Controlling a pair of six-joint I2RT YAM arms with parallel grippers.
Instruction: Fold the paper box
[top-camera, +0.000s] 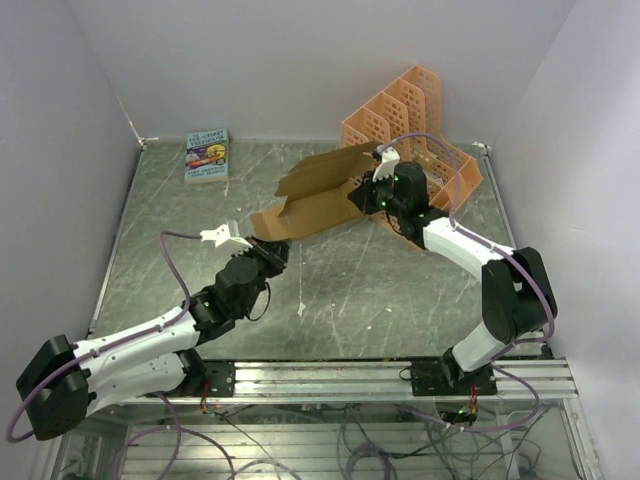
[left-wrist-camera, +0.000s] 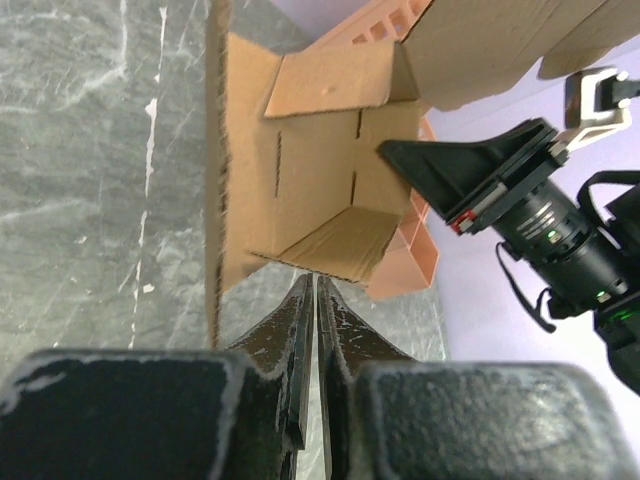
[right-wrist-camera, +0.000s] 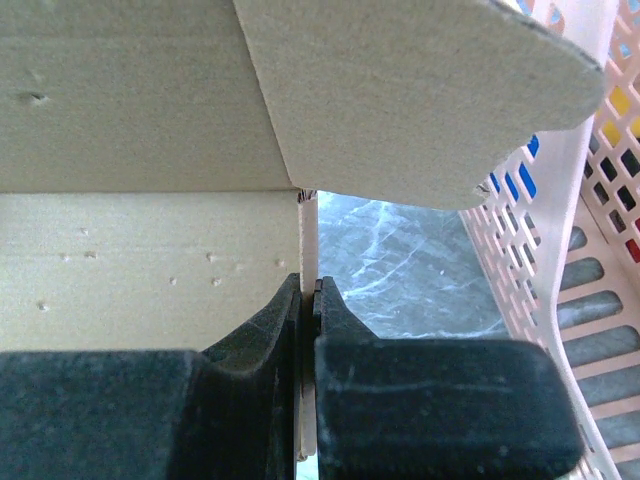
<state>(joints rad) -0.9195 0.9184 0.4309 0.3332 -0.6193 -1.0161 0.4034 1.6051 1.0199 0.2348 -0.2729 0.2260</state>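
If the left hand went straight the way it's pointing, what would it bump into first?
The paper box. The left hand points straight at its near flap edge, which looks very close, though depth is hard to judge.

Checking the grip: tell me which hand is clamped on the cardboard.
The right hand, beside the orange rack: a panel edge of the paper box sits pinched between its fingers. The left hand seems empty; the box's edge lies just beyond its tips.
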